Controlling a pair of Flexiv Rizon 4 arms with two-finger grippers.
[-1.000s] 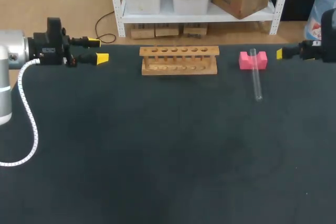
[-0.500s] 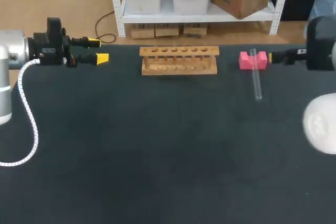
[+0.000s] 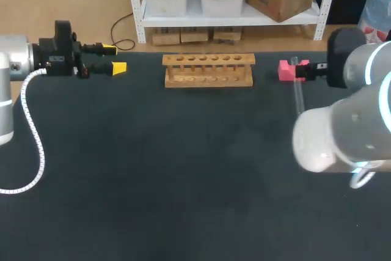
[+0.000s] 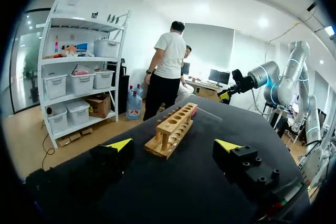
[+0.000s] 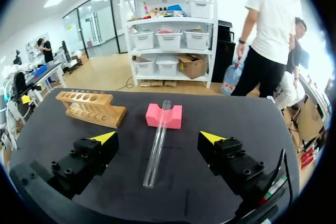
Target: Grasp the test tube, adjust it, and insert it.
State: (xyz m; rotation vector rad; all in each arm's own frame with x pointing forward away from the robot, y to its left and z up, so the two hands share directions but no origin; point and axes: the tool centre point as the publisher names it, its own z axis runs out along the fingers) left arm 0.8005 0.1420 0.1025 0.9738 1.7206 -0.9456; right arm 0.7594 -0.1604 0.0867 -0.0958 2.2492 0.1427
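Observation:
A clear test tube (image 3: 299,98) (image 5: 153,163) lies on the black table, its open end resting in a notched pink block (image 3: 286,69) (image 5: 164,116). The wooden rack (image 3: 208,69) (image 5: 92,107) (image 4: 174,126) with a row of holes stands at the back middle. My right gripper (image 5: 158,138) is open, its fingers still well above the tube; in the head view it (image 3: 307,71) sits just right of the block, tips hidden. My left gripper (image 3: 114,58) (image 4: 174,145) is open and empty at the back left, pointing at the rack.
My right arm's white elbow (image 3: 327,136) bulges over the right side of the table and hides part of it. A white cable (image 3: 33,145) loops from my left arm along the left edge. The black tabletop (image 3: 183,169) is bare at the front.
My right arm has swung in from the right edge to the pink block and tube, its elbow now covering the table's right side. The left arm, tube and rack stay put.

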